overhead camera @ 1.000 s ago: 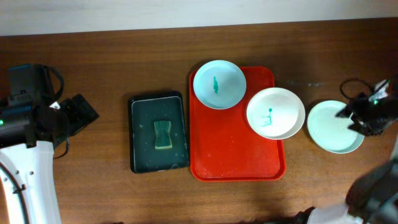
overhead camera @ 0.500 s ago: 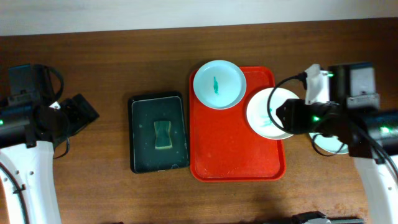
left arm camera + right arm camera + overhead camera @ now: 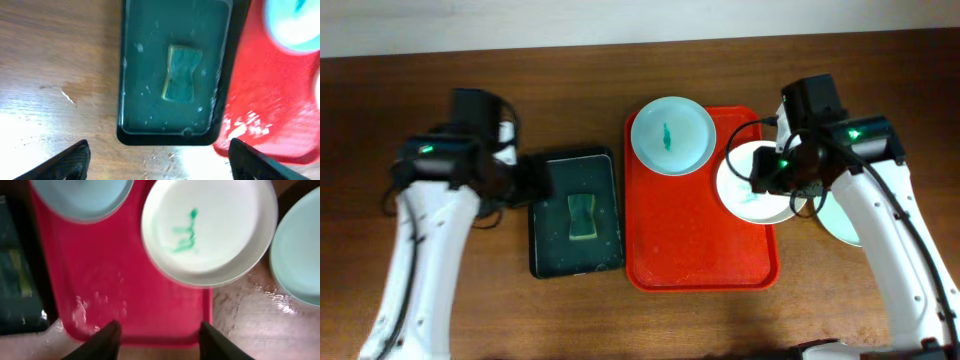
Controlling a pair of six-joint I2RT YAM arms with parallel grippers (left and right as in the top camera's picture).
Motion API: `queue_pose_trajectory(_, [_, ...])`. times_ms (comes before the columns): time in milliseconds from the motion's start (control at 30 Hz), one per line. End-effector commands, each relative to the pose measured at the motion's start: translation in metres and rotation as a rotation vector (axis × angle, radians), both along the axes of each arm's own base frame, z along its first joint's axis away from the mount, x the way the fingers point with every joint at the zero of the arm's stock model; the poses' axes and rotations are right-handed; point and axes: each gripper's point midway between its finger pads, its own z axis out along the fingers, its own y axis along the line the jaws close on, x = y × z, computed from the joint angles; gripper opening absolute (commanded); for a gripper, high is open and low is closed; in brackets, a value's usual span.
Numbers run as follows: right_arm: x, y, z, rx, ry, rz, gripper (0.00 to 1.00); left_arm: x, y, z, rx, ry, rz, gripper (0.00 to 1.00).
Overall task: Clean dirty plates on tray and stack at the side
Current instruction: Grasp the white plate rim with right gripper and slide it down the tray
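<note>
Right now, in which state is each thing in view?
Rear mint plate, on red tray, green smear.
White plate, green smear, overhangs tray's right rim.
Side mint plate, off the tray, no smear visible.
Sponge, in black tray.
Left gripper, open, empty.
Right gripper, open, empty.

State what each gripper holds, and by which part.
Nothing is held: the left gripper hangs open near the black tray, the right gripper open over the red tray.

Plates and a large red rectangular plastic tray point(image 3: 690, 250).
Green-smeared round pale mint-blue plate point(image 3: 672, 135) and round white plate point(image 3: 210, 230) overhang its rim; second mint-blue plate point(image 3: 300, 260) lies beside on tabletop point(image 3: 570, 70).
</note>
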Motion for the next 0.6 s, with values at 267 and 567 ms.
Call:
queue_pose_trajectory(267, [0.088,-0.133,-0.097,-0.044,-0.006,-0.079,0.54,0.017,-0.023,-0.059,0.067,0.096,-0.103,1.00])
queue_pose_trajectory(567, [0.094,-0.130,-0.138,-0.027,0.059,-0.063,0.42,0.017,-0.023,-0.059,0.067,0.096,-0.103,0.99])
